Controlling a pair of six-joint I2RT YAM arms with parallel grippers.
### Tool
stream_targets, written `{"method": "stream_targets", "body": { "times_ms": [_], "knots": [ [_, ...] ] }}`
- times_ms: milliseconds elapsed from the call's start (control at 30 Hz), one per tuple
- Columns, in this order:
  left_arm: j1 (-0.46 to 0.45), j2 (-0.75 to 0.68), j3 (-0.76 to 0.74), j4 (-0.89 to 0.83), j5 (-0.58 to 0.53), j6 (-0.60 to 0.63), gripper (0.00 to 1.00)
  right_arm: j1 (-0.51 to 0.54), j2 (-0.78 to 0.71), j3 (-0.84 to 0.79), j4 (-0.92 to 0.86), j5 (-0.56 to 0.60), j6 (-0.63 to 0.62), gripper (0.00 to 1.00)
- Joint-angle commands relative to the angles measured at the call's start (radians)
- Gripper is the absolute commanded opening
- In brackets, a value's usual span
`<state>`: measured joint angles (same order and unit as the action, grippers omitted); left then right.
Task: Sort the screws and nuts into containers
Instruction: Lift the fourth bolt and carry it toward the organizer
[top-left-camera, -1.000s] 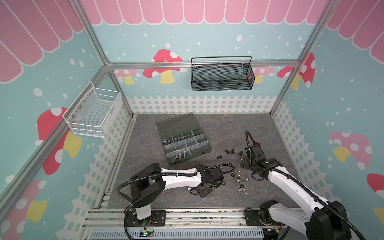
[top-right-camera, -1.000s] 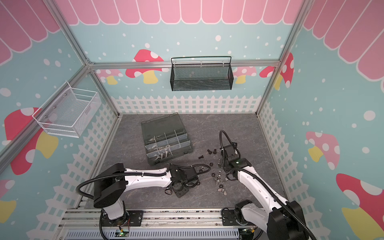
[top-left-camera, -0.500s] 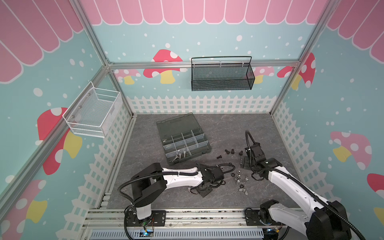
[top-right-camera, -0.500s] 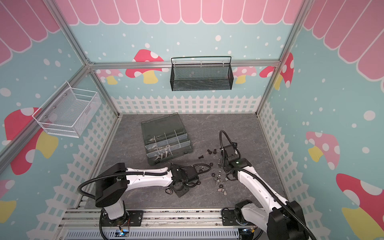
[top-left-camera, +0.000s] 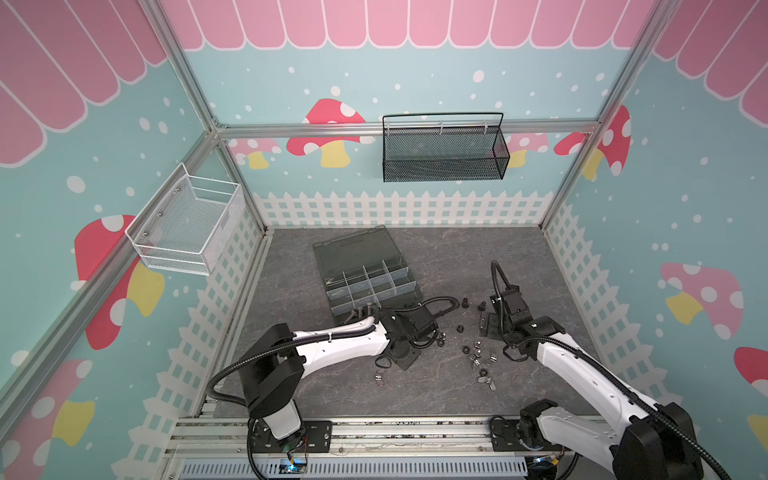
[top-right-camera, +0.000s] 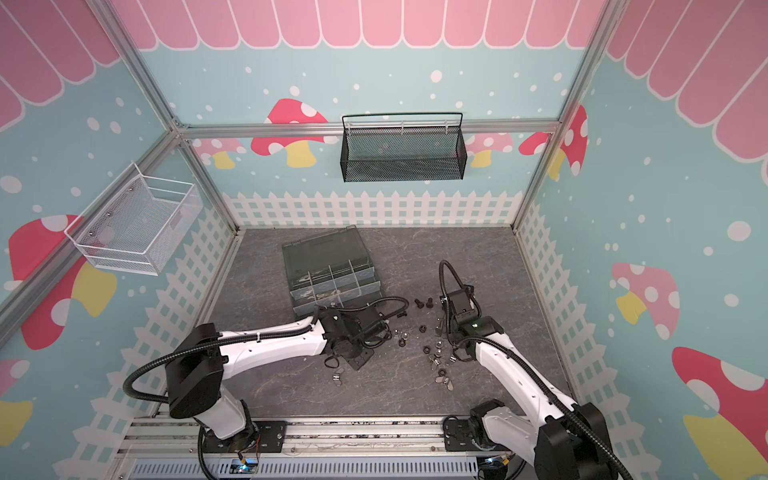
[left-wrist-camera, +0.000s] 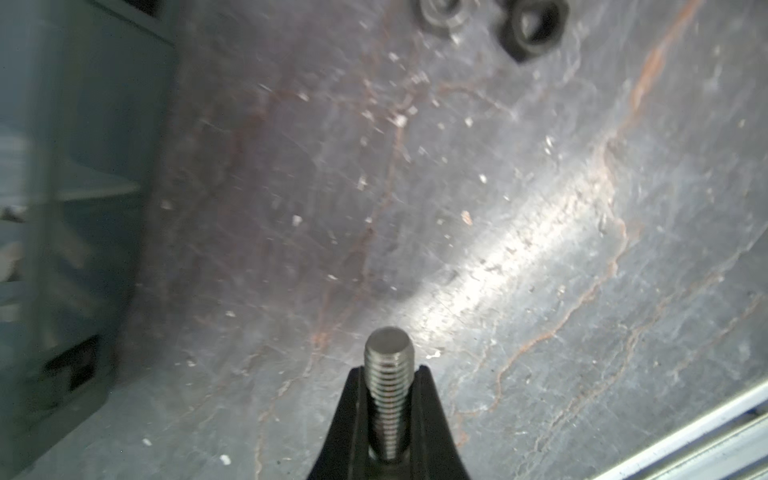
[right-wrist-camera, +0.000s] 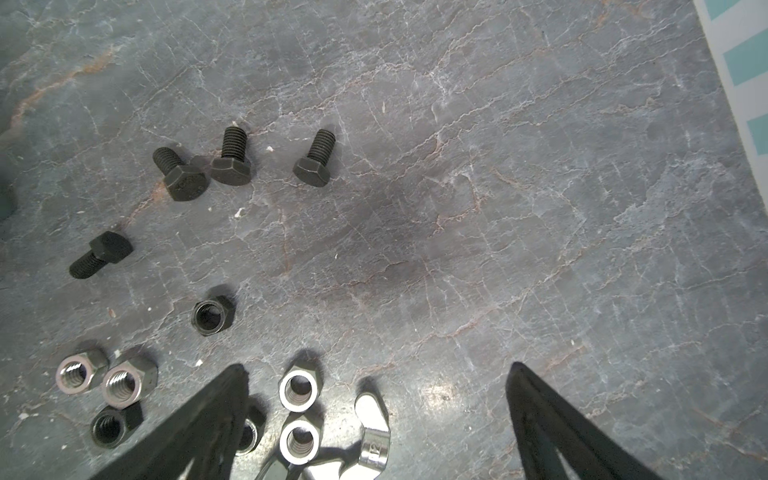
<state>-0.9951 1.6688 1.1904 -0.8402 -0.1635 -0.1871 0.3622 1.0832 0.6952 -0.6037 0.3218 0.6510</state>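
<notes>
My left gripper (left-wrist-camera: 388, 370) is shut on the threaded shaft of a silver screw (left-wrist-camera: 388, 399), just above the grey floor. It hangs beside the front wall of the smoky organizer box (left-wrist-camera: 83, 166), whose containers (top-left-camera: 353, 309) lie open in both top views. Two nuts (left-wrist-camera: 534, 25) lie ahead of it. My right gripper (right-wrist-camera: 377, 368) stands open above silver nuts (right-wrist-camera: 298, 390) and a wing nut (right-wrist-camera: 374, 436). Several black screws (right-wrist-camera: 230, 160) and a black nut (right-wrist-camera: 212, 316) lie beyond. In both top views the left gripper (top-left-camera: 402, 356) and the right gripper (top-left-camera: 486, 326) flank the loose parts.
The box lid (top-left-camera: 357, 249) lies folded back. A white wire basket (top-left-camera: 187, 226) hangs on the left wall and a black mesh basket (top-left-camera: 442, 151) on the back wall. Wing nuts (top-left-camera: 488, 380) lie near the front, and an aluminium rail (top-left-camera: 374, 432) borders it.
My left gripper has closed on the silver screw. It has risen and moved toward the box, while my right arm stays where it was.
</notes>
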Motion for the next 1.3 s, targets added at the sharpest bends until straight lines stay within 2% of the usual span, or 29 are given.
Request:
{"method": "stream_targets", "body": {
  "times_ms": [0, 233, 333, 500, 600, 900, 1267],
  "knots": [
    [0.071, -0.056, 0.027, 0.037, -0.081, 0.041, 0.0, 0.007, -0.014, 0.029, -0.034, -0.006, -0.009, 0.98],
    [0.206, -0.121, -0.016, 0.166, -0.195, 0.006, 0.0, 0.008, -0.048, 0.047, -0.055, 0.012, -0.009, 0.98],
    [0.262, -0.136, -0.048, 0.248, -0.162, 0.04, 0.0, 0.008, -0.056, 0.049, -0.059, 0.018, -0.012, 0.98],
    [0.339, -0.152, -0.055, 0.275, -0.162, 0.089, 0.0, 0.007, -0.058, 0.042, -0.056, 0.021, -0.005, 0.98],
    [0.39, -0.173, -0.075, 0.315, -0.096, 0.141, 0.0, 0.007, -0.058, 0.045, -0.056, 0.02, -0.009, 0.98],
    [0.493, -0.19, -0.111, 0.349, -0.034, 0.25, 0.0, 0.007, -0.053, 0.043, -0.056, 0.02, -0.007, 0.98],
    [0.524, -0.186, -0.165, 0.372, 0.018, 0.301, 0.0, 0.007, -0.019, 0.049, -0.054, 0.001, -0.018, 0.98]
  ]
}}
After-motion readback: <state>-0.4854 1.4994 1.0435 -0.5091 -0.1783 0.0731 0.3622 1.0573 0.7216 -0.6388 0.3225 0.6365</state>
